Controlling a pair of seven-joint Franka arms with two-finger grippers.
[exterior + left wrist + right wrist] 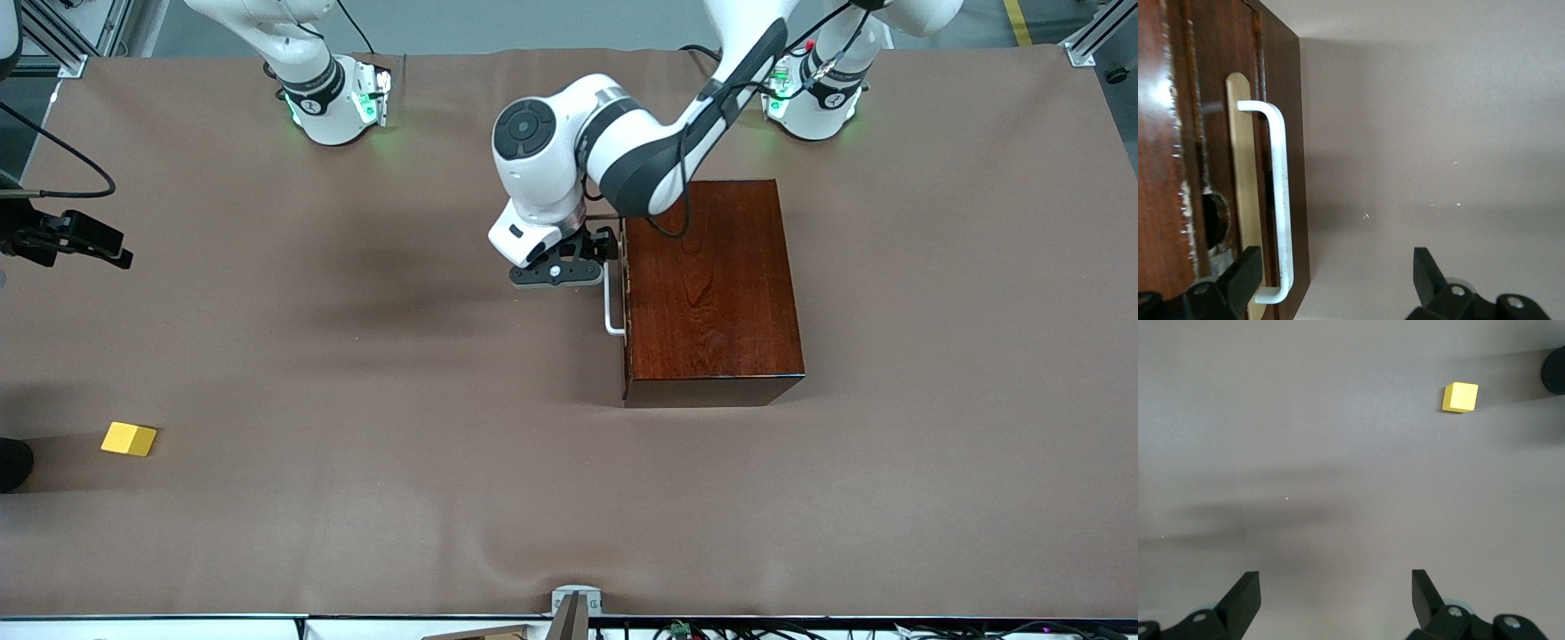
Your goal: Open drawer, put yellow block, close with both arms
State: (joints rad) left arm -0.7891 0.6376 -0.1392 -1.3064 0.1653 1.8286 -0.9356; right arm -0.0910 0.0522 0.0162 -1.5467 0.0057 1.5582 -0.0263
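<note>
A brown cloth [373, 373] covers the table, flat along its front edge

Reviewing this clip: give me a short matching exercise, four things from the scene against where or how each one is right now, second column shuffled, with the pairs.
Things:
1. yellow block
2. drawer
3. left gripper
4. right gripper

Places or states:
A. shut, flush in the mahogany box
B. open, fingers on either side of the white handle
C. lying on the brown table cover, toward the right arm's end of the table, nearer the front camera than the box
D. open, over bare table cover, holding nothing

Pairs: 1-C, 2-A, 3-B, 4-D
</note>
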